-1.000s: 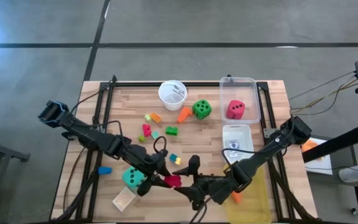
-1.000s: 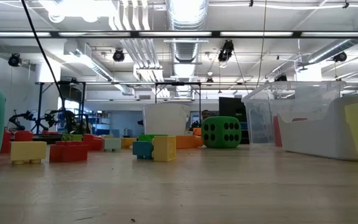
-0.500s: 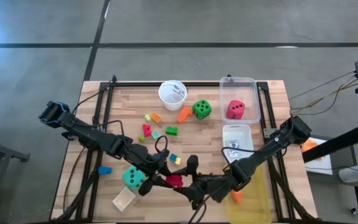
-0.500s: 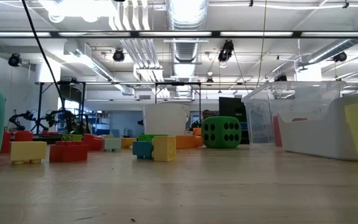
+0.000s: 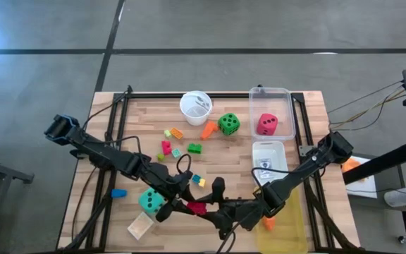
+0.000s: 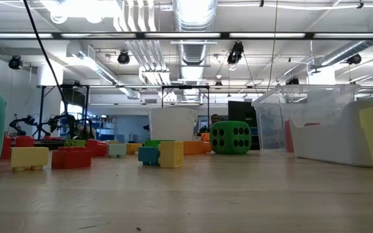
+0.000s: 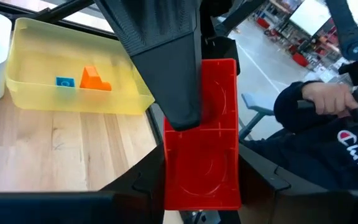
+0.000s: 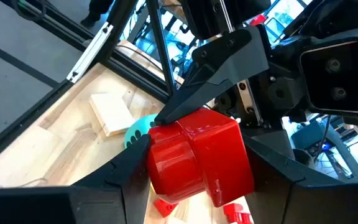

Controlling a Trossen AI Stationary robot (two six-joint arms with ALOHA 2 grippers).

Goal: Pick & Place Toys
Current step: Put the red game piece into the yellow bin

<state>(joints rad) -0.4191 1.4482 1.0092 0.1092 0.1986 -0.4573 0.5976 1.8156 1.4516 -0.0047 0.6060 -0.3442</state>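
A: Block (image 5: 197, 207), red — where is it?

B: I see it above the worktop (image 5: 139, 134), near the front edge, beside the teal die (image 5: 151, 201). My left tool (image 5: 183, 204) and right tool (image 5: 210, 209) both pinch it from opposite sides.

A slatted wooden table (image 5: 139, 113) carries everything. Toward the upper middle of the high view stands a white round cup (image 5: 195, 106), with a green die (image 5: 228, 124) and an orange block (image 5: 208, 129) just right of it. Small coloured blocks (image 5: 177, 144) lie scattered across the centre. At upper right sits a clear bin (image 5: 272, 96), below it a white bin (image 5: 268, 149), and a yellow bin (image 5: 287, 226) at lower right. Lower left lie a teal die (image 5: 150, 202), a blue block (image 5: 118, 192) and a tan tile (image 5: 140, 226).
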